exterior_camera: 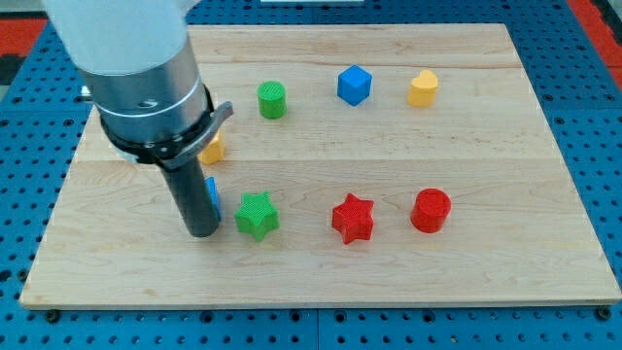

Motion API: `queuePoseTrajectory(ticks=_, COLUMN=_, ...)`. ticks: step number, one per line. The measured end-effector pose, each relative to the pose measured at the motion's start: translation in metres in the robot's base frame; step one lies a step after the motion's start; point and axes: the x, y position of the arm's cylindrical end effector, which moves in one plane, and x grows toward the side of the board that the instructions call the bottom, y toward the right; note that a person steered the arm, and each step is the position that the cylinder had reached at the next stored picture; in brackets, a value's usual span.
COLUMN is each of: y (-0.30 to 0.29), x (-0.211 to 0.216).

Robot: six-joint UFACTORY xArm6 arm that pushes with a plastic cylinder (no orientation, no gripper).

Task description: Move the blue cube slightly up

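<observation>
The blue cube (355, 85) sits near the top edge of the wooden board (321, 272), a little right of its middle, with a green cylinder (272, 100) to its left and a yellow block (423, 88) to its right, all three apart from one another. The arm carries no claw, only a dark rod, and my tip (202, 233) rests on the board towards the left edge, well apart from the cube, just left of a green star (258, 215) and in front of a half-hidden blue block (212, 194). A yellow block (213, 149) peeks from behind the arm above that, while a red star (353, 218) and a red cylinder (431, 210) stand along the lower row towards the right edge.
</observation>
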Motion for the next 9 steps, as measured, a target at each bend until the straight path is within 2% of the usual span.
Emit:
queuePoseTrajectory(ticks=2, y=0.032, x=0.009)
queuePoseTrajectory(ticks=3, y=0.020, x=0.049)
queuePoseTrajectory(ticks=4, y=0.089, x=0.078)
queuePoseTrajectory(ticks=5, y=0.184, x=0.078)
queuePoseTrajectory(ticks=6, y=0.221, x=0.078)
queuePoseTrajectory(ticks=9, y=0.236, x=0.080)
